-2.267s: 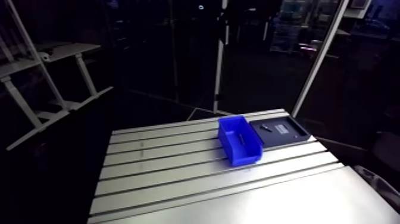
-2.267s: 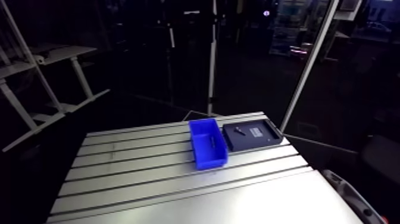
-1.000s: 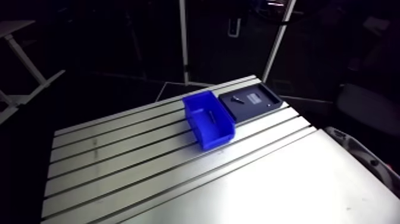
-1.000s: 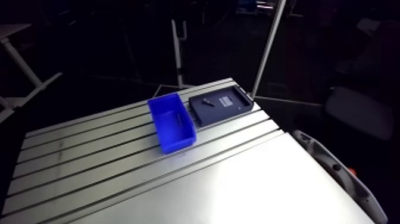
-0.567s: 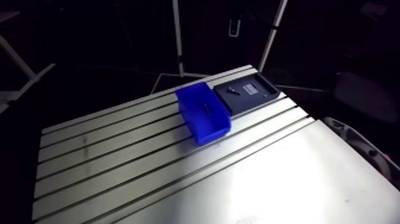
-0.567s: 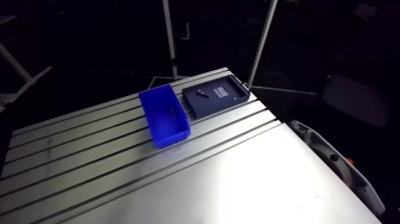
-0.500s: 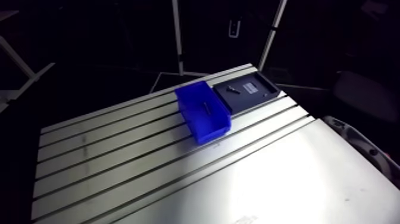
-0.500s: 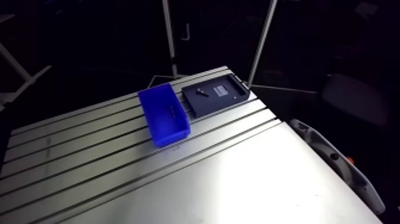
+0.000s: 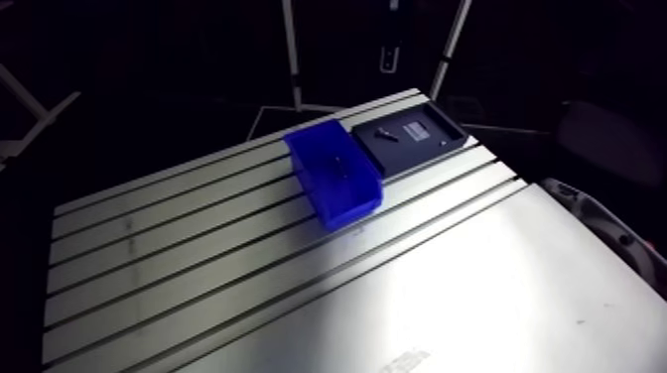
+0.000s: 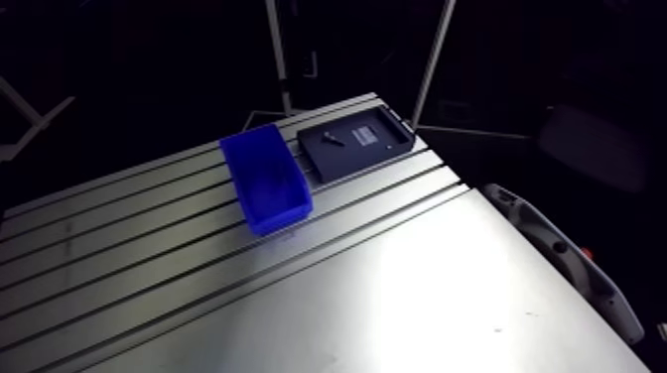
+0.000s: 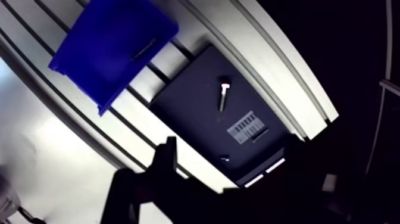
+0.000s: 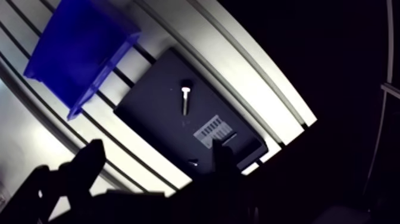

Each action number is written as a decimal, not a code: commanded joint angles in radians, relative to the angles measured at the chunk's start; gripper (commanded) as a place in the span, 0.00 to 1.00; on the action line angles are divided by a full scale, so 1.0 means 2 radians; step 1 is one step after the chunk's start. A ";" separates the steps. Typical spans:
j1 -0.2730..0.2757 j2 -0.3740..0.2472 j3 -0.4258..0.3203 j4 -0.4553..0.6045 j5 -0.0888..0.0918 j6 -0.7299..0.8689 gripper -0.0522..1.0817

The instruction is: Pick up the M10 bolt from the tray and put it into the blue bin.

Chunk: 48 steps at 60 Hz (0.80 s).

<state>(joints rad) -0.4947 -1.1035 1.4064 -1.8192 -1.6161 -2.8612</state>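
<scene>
M10 bolt [image 12: 185,100] lies flat on the dark tray [image 12: 149,113], ahead of the gripper [image 12: 158,150], whose fingers stand spread and empty above it. The likely slip: the bolt is slim and round, so pads closing off-centre could roll or flick it away. Nearest the fingers, a white label [image 12: 212,129] sits clear of the bolt. Beyond, the blue bin [image 12: 77,47] stands just beside the tray, with a thin dark piece [image 11: 146,49] inside. Nothing blocks the way.

Arm cam high, far, oblique over table [image 9: 476,288]; wrist cam close, downward; shared: tray [image 11: 190,119], bin [image 11: 98,42].
</scene>
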 commanded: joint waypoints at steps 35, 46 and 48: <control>-0.010 0.036 0.024 -0.049 -0.001 0.006 0.17; -0.012 0.047 0.024 -0.057 0.000 0.006 0.27; -0.012 0.049 0.024 -0.061 0.000 0.006 0.29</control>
<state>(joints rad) -0.5160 -1.0293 1.4532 -1.9180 -1.6170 -2.8506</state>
